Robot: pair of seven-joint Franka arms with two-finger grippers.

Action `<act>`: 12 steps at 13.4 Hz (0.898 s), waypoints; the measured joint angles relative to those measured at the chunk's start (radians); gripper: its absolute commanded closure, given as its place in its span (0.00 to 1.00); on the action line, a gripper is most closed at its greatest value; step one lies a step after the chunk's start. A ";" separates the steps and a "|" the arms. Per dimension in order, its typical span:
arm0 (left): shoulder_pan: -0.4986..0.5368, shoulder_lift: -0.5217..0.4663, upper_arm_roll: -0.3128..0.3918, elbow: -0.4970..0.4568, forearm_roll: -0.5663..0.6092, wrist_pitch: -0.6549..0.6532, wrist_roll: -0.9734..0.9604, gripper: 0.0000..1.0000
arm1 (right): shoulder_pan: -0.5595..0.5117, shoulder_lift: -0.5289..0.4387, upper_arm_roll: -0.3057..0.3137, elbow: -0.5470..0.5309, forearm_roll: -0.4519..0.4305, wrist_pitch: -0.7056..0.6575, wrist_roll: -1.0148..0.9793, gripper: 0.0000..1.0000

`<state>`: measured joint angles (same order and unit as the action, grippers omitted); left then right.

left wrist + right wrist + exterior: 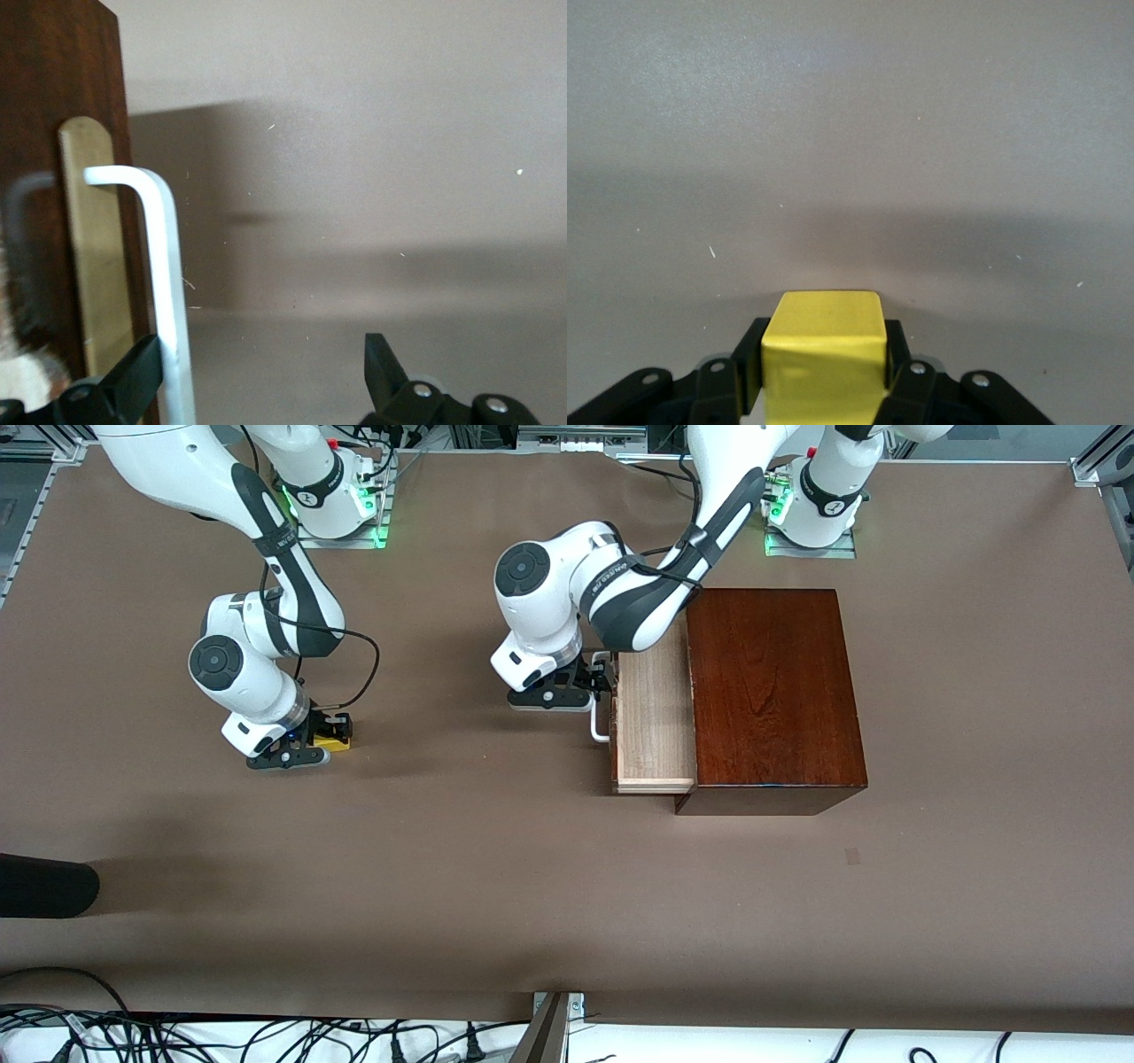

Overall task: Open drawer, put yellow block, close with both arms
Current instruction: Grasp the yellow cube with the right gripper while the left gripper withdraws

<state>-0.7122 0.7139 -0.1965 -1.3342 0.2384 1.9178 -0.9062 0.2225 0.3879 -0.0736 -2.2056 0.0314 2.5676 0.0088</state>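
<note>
Front view shows the shallow pale-wood drawer (654, 722) with its dark reddish-brown front already pulled out of the glossy dark wooden box (772, 695), its tray bare, so the opening step looks done. What is left, by my judgement, is carrying the small bright yellow cube (337, 735) to the tray, dropping it in and pushing the drawer shut with both arms.

The cube sits on the brown table cover (496, 886), toward the right arm's end of the table and well apart from the drawer. The right gripper (312, 746) is down at the table with its black fingers pinching the cube's two sides; the right wrist view shows the cube (824, 350) squeezed between them, the arm bent steeply downward.

The left gripper (261, 367) hangs low in front of the drawer, fingers spread, one finger just beside the white loop handle (164, 266) but not clamping it. That arm is moving, elbow folded over the box's corner.
</note>
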 measured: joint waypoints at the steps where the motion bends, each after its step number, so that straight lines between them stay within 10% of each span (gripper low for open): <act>1: -0.001 0.000 -0.002 0.012 -0.001 -0.018 0.000 0.00 | 0.000 0.000 0.000 0.000 0.000 0.000 0.000 0.62; 4: 0.000 -0.007 -0.002 0.039 0.002 -0.076 0.001 0.00 | 0.000 0.000 0.000 0.000 0.000 0.000 0.000 1.00; 12: 0.282 -0.260 0.001 0.081 -0.049 -0.331 0.346 0.00 | 0.002 -0.028 0.006 0.068 0.000 -0.128 -0.064 1.00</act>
<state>-0.4305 0.4543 -0.1953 -1.2535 0.1897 1.5865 -0.5607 0.2245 0.3602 -0.0673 -2.1376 0.0314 2.4393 -0.0550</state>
